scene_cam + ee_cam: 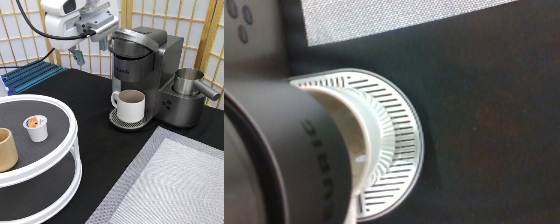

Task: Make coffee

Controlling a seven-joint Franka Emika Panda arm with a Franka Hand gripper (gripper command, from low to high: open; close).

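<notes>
Nearest, at 8 o'clock in the exterior view: tiered round stand (70, 131); upper shelf holds a tan cup (7, 149) at its edge and a coffee pod (36, 127), apart from each other. At 5 o'clock: grey mat (170, 185). Centre: white mug (130, 105), upright on the drip tray (118, 121) of the coffee machine (160, 75), lid down. At 2 o'clock: metal pitcher (189, 82) on the machine's side. At 11 o'clock, farthest: gripper (90, 47), above the table beside the machine head, fingers spread, holding nothing.
</notes>
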